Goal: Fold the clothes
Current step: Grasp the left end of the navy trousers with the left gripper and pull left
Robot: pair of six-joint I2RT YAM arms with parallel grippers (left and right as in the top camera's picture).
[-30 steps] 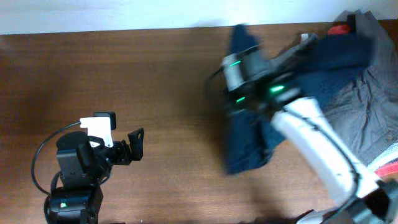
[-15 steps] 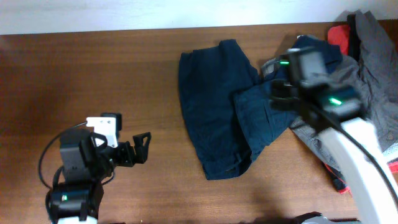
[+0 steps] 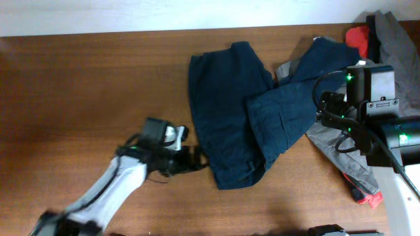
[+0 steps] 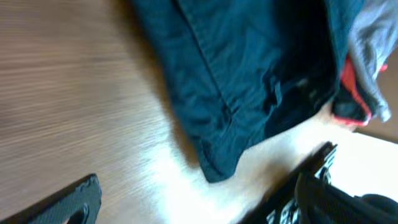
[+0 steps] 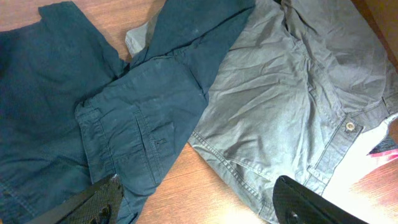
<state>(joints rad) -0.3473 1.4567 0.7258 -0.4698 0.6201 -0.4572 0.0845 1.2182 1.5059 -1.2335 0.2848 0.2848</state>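
Observation:
The clothes lie at the table's right half. Dark navy shorts (image 3: 226, 105) are spread flat in the middle, with a second navy layer (image 3: 285, 111) lapped over their right side. Grey shorts (image 3: 331, 144) and a red piece (image 3: 357, 36) lie further right. My left gripper (image 3: 197, 159) is open, low beside the navy shorts' lower left hem (image 4: 214, 165), with nothing between its fingers (image 4: 68, 202). My right gripper (image 3: 326, 108) hangs open above the seam between navy shorts (image 5: 140, 118) and grey shorts (image 5: 280, 106), holding nothing.
More grey cloth (image 3: 397, 39) is heaped at the far right corner, and a red-orange piece (image 3: 369, 196) shows under the right arm. Bare brown table (image 3: 85, 85) stretches to the left. A pale wall edge (image 3: 131, 16) runs along the back.
My right gripper has opened, let go of the navy shorts and drawn back to the right; the shorts now lie spread out. My left arm has reached right to the shorts' lower edge.

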